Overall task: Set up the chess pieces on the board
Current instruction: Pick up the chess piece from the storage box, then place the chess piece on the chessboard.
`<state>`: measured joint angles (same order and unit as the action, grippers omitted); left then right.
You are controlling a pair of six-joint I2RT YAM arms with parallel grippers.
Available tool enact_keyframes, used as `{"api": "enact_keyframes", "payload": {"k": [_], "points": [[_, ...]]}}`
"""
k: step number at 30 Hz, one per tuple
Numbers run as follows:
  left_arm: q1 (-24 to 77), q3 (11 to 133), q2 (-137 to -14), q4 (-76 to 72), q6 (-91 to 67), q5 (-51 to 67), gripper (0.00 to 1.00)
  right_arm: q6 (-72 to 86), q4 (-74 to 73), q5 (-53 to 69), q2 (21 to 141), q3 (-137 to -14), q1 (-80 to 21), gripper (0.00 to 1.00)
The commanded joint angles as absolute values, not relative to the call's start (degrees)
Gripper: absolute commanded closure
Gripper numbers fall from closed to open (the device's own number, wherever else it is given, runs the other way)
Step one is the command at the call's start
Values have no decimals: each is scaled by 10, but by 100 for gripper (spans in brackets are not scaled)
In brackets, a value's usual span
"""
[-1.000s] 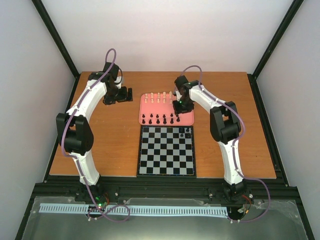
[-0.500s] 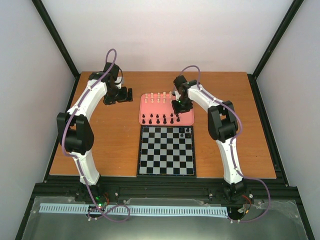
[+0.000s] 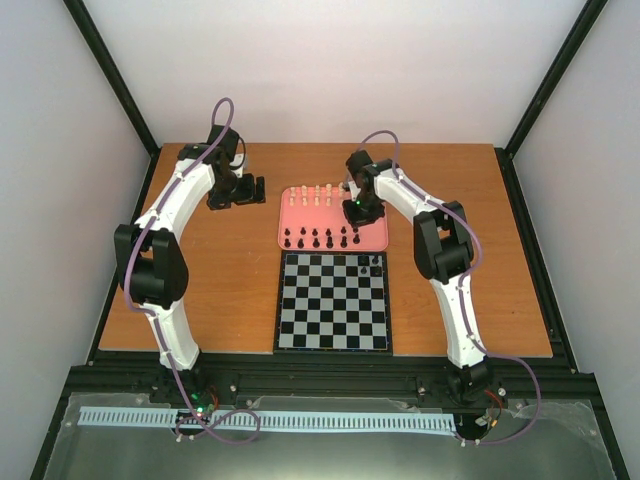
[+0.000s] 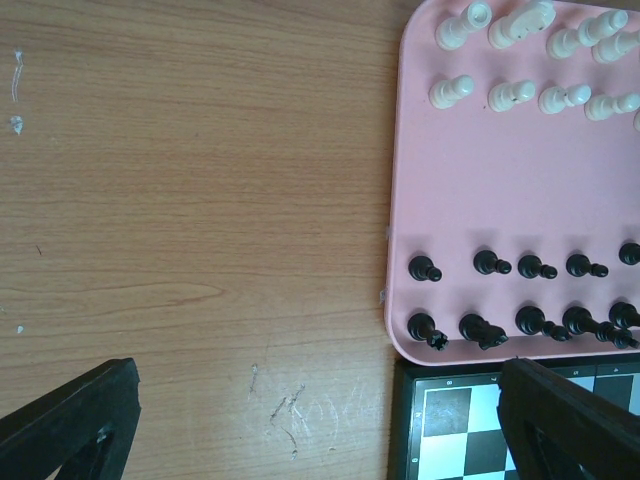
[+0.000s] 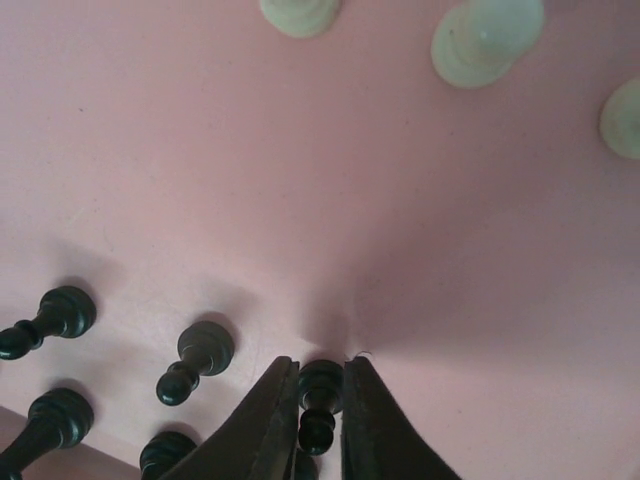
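Observation:
The board (image 3: 333,302) lies in the table's middle; its corner shows in the left wrist view (image 4: 450,430). Four black pieces (image 3: 370,263) stand near its far right corner. The pink tray (image 3: 372,242) behind it holds rows of cream-white pieces (image 3: 316,194) and black pieces (image 3: 318,239). My right gripper (image 3: 362,212) is down over the tray's right side, its fingers closed on a black pawn (image 5: 320,390) that stands on the tray (image 5: 300,170). My left gripper (image 3: 243,190) hovers open over bare table left of the tray (image 4: 400,200), its fingers (image 4: 70,420) wide apart and empty.
Other black pawns (image 5: 195,355) stand close left of the held pawn, and cream pieces (image 5: 485,38) stand farther along the tray. Bare wooden table (image 3: 210,280) lies on both sides of the board. Black frame posts edge the table.
My right gripper has barely moved over the tray's right side. The left arm has not moved.

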<state>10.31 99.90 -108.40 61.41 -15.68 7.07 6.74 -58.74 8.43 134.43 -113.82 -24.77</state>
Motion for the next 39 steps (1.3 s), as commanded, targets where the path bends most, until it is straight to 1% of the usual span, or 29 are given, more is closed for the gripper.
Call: {"api": "enact_keyframes", "payload": {"k": [1, 3, 5, 10, 15, 19, 22, 25, 32, 39], "points": [[104, 1020, -1090, 621, -158, 68, 0, 70, -597, 83, 1364, -1165, -251, 89], [104, 1020, -1091, 621, -158, 68, 0, 69, -600, 83, 1365, -1169, -250, 94], [104, 1019, -1090, 621, -158, 68, 0, 69, -604, 80, 1364, -1172, -250, 97], [104, 1022, -1090, 621, -159, 70, 0, 68, -604, 69, 1340, -1176, -250, 97], [104, 1022, -1089, 620, -159, 71, 0, 71, -601, 46, 1284, -1185, -250, 97], [104, 1021, -1087, 619, -161, 74, 0, 74, -606, 28, 1233, -1167, -250, 97], [104, 1021, -1085, 618, -161, 74, 0, 76, -607, 29, 1186, -1121, -251, 97], [104, 1021, -1083, 618, -161, 75, 0, 79, -602, 36, 1131, -1039, -257, 97], [104, 1016, -1077, 615, -162, 75, 0, 97, -585, 49, 992, -863, -309, 97], [104, 996, -1070, 606, -166, 82, 0, 119, -525, 72, 940, -751, -357, 97]]}}
